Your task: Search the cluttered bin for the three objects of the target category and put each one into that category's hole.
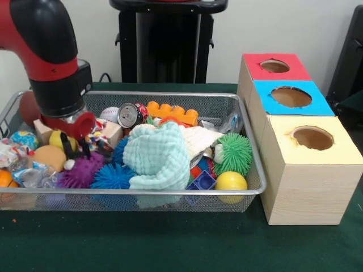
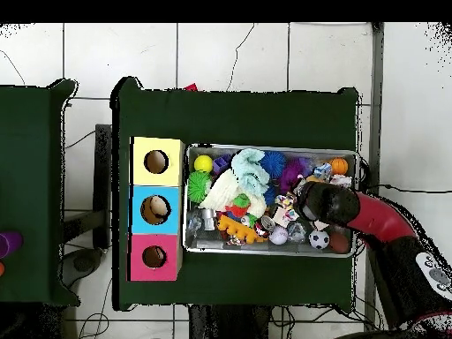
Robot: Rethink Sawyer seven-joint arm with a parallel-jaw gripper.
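Observation:
The bin (image 1: 170, 94) is a shallow silver wire-mesh basket full of toys; it also shows in the overhead view (image 2: 291, 148). My gripper (image 1: 76, 151) hangs over the bin's left end in the front view. Its two black fingers (image 1: 67, 145) stand apart and reach down among the toys, between a yellow ball (image 1: 55, 139) and a wooden block (image 1: 113, 134), with nothing held. A purple spiky ball (image 1: 82, 171) lies just below them. Three wooden boxes with round holes stand right of the bin: red top (image 1: 275, 66), blue top (image 1: 290, 97), yellow top (image 1: 312, 138).
A pale green knitted cloth (image 1: 159, 156) covers the bin's middle. Around it lie a blue spiky ball (image 1: 112, 176), a green spiky ball (image 1: 233, 153), a yellow ball (image 1: 231, 181), an orange ball (image 1: 50, 157), a can (image 1: 129, 115) and an orange toy brick (image 1: 173, 113). My arm (image 2: 371, 217) covers the gripper from overhead.

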